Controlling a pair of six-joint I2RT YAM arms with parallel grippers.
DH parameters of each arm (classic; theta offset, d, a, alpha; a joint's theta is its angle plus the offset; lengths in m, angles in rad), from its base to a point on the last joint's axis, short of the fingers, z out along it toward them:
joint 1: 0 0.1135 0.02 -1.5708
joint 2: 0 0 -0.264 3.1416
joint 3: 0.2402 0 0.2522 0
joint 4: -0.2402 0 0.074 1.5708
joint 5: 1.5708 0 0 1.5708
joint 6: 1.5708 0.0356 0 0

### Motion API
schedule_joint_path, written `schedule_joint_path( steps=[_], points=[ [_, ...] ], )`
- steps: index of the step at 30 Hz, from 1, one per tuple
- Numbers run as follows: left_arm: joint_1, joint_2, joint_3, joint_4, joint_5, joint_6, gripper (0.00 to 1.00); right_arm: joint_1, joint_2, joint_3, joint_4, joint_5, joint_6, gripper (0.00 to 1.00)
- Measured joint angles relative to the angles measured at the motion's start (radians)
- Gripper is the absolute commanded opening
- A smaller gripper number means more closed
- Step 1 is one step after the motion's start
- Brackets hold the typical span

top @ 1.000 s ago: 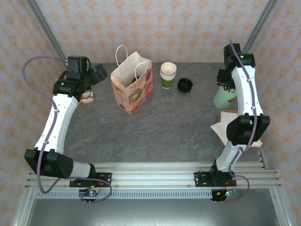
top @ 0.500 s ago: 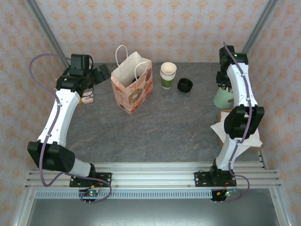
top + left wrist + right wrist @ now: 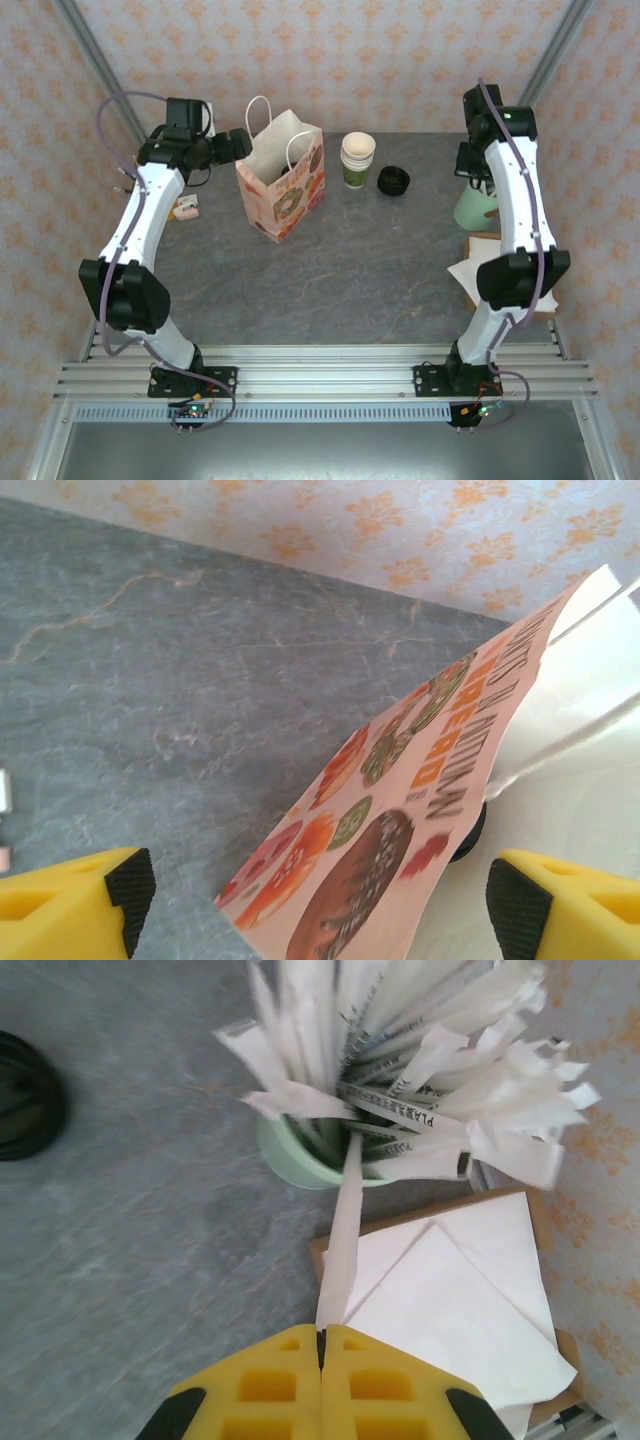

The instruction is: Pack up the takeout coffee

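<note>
Black lid is set on bench (image 3: 380,260) beside stacked cups (image 3: 357,160). Mint cup (image 3: 300,1155) is crammed with sticks (image 3: 420,1070). Wrist view: one stick (image 3: 340,1230) is pinched by right claw (image 3: 322,1332). Left claw (image 3: 318,890) is spread astride bag (image 3: 400,820) wall.

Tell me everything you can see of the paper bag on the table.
The paper bag is pink outside, printed with doughnuts and orange lettering, and white inside, with two white cord handles. It stands upright and open on the grey table, left of the stacked cups. The open left gripper straddles its left rim; contact cannot be told.
</note>
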State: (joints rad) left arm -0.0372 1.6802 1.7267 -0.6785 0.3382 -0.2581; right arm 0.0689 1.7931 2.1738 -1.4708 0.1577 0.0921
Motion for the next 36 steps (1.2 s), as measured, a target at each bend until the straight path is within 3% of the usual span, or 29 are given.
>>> schedule_joint_path(
  steps=[7, 9, 14, 19, 24, 36],
  points=[
    [-0.002, 0.161, 0.189, -0.047, 0.08, 0.129, 0.52, 0.154, -0.124, 0.229, -0.056, -0.057, 0.083, 0.0],
    [-0.008, 0.194, 0.228, -0.074, 0.1, 0.161, 0.52, 0.185, -0.151, 0.233, -0.039, -0.105, 0.105, 0.0],
    [-0.035, 0.221, 0.268, -0.109, 0.153, 0.222, 0.23, 0.244, -0.154, 0.225, 0.074, -0.263, 0.167, 0.0],
    [-0.052, 0.225, 0.269, -0.137, 0.243, 0.267, 0.03, 0.273, -0.119, 0.219, 0.227, -0.401, 0.216, 0.0],
    [-0.066, 0.227, 0.269, -0.156, 0.316, 0.299, 0.0, 0.28, -0.072, 0.231, 0.309, -0.53, 0.237, 0.0],
    [-0.081, 0.226, 0.269, -0.199, 0.499, 0.336, 0.0, 0.305, 0.024, 0.329, 0.278, -0.766, 0.229, 0.0]
  ],
)
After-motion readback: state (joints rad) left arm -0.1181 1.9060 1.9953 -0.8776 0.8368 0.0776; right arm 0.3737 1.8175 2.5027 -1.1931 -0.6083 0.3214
